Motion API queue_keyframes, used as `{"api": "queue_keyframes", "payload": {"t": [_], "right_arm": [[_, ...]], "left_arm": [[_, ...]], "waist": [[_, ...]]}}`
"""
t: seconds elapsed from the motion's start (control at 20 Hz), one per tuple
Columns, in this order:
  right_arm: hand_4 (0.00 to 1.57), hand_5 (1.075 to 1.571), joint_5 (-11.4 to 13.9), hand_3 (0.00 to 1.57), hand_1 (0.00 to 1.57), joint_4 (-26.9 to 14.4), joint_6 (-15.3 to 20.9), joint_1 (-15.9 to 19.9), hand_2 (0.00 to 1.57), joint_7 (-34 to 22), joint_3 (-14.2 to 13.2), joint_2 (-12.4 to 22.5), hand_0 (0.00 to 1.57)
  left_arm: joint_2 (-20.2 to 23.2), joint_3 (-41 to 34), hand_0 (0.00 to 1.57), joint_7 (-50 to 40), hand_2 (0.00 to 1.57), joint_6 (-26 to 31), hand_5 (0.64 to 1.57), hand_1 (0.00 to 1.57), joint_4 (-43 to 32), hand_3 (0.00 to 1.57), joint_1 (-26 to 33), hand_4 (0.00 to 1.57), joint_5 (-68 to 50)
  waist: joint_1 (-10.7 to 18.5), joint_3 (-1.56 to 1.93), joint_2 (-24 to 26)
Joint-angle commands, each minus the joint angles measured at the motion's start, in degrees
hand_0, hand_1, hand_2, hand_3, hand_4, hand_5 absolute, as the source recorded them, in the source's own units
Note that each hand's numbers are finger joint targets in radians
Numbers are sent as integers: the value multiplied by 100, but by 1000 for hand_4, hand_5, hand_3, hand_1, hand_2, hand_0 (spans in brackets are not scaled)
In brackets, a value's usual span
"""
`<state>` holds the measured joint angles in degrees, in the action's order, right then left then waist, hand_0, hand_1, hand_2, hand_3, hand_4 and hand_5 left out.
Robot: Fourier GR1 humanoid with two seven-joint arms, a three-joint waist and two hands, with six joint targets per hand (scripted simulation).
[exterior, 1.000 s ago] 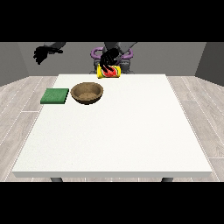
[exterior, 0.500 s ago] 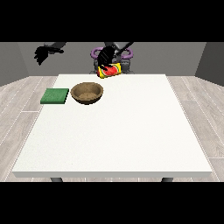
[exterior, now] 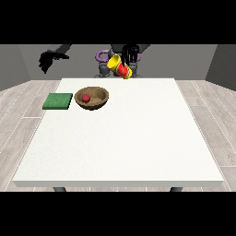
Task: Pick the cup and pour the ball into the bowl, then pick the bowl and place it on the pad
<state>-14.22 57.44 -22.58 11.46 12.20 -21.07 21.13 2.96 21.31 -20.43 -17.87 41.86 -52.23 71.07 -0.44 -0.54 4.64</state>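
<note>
A yellow cup with a red band (exterior: 119,67) hangs tilted in the air above the table's far edge, its mouth turned to the view's left. The hand at the view's right (exterior: 131,53) is curled round it from above. The brown bowl (exterior: 98,102) stands on the table at the back left, apart from the cup, with the red ball (exterior: 85,97) lying inside it. Just left of the bowl lies the flat green pad (exterior: 58,101). The hand at the view's left (exterior: 48,60) hovers high beyond the table's back left corner, its fingers hanging relaxed and holding nothing.
The white table (exterior: 124,143) stretches wide towards the camera in front of the bowl and pad. The robot's body with a purple ring (exterior: 101,56) stands behind the far edge. Grey floorboards surround the table.
The red ball now lies in the bowl, where none showed before. The cup and the hand holding it have shifted slightly right and up. The other hand stayed raised.
</note>
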Motion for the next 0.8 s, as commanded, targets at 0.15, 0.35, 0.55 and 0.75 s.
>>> {"api": "queue_keyframes", "payload": {"t": [0.15, 0.35, 0.55, 0.75], "right_arm": [[354, 1567, 5, 0, 0, 190, 243, 363, 0, 95, 87, -280, 0], [293, 1570, 125, 0, 0, 315, 585, 546, 0, 158, 215, -590, 0], [213, 1571, 355, 0, 0, 365, 1253, 745, 0, 163, 321, -968, 0], [319, 1570, 344, 0, 0, 8, 1611, 793, 0, 437, 164, -1145, 0]], "left_arm": [[-289, -1557, 0, 669, 0, -1160, 1561, 0, 1139, 0, 1158, 419, -3054], [-293, -1691, 0, 1730, 0, -816, 1556, 0, 1890, 0, 1620, 0, -4911], [-295, -1495, 0, 3023, 0, -223, 1565, 0, 2317, 0, 2287, 0, -5999], [-268, -1619, 0, 3545, 0, 573, 1564, 0, 2446, 0, 2573, 0, -6168]], "waist": [[48, -94, -910], [108, -34, -1123], [528, 22, -1438], [882, 53, -1447]]}}
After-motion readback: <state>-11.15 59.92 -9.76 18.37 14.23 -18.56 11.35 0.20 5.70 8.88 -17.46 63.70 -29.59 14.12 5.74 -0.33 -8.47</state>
